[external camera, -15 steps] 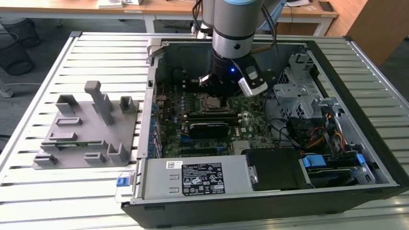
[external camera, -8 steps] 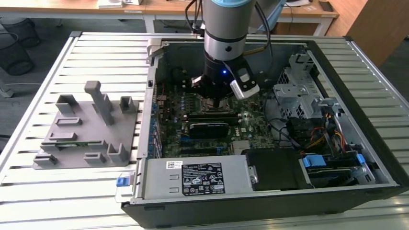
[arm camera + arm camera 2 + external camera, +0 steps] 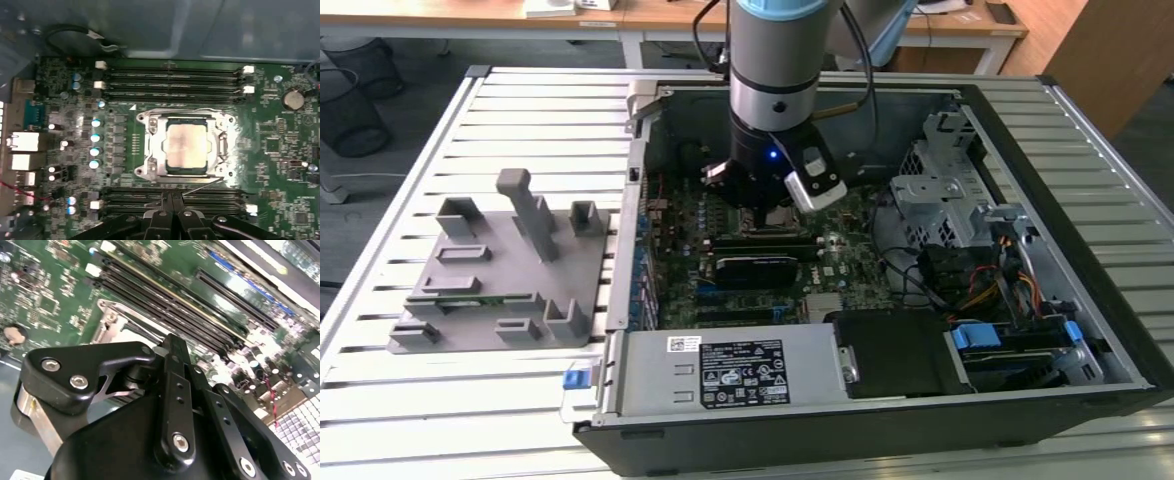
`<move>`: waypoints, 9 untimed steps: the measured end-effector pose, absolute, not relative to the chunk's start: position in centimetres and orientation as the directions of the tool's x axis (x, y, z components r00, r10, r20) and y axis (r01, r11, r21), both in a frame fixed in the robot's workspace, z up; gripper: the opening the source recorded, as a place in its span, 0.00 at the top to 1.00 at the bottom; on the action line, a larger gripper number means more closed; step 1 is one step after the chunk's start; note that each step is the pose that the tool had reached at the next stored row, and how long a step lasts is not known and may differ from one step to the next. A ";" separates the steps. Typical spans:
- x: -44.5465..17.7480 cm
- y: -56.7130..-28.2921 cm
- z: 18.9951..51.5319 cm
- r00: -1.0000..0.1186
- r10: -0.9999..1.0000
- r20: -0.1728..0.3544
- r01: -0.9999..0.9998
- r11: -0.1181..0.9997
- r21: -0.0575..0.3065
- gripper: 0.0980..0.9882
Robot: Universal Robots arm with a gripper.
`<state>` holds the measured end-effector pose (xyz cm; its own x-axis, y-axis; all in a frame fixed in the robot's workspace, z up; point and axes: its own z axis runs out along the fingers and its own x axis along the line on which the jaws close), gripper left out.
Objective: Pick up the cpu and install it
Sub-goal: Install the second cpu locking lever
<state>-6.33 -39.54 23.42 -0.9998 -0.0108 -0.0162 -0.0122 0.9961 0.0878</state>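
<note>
i see the flat silver-topped square cpu [image 3: 186, 146] already seated in its metal socket frame [image 3: 150, 150]; my tool [image 3: 172, 212], at its 6 o'clock, has fingers together, empty.

Cpu [image 3: 186, 146] sits in socket [image 3: 150, 145] on motherboard [image 3: 280, 150], btwn RAM slot rows [image 3: 170, 80]. PC case [image 3: 1067, 330] on table [image 3: 400, 400]; fixture [image 3: 507, 270] at exterior view's left of case.

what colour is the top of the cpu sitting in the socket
Shiny silver-grey, seen best in the first wrist view: the cpu sits in its metal socket frame.
</note>
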 end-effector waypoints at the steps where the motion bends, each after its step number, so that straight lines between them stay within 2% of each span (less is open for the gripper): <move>1: -6.5 -39.6 23.4 -1.000 -0.011 -0.016 -0.012 0.996 0.088 0.98; 9: -6.7 -39.6 22.2 -1.000 -0.011 -0.013 -0.012 0.996 0.091 0.98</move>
<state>-6.69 -39.57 22.21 -0.9999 -0.0107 -0.0134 -0.0119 0.9957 0.0913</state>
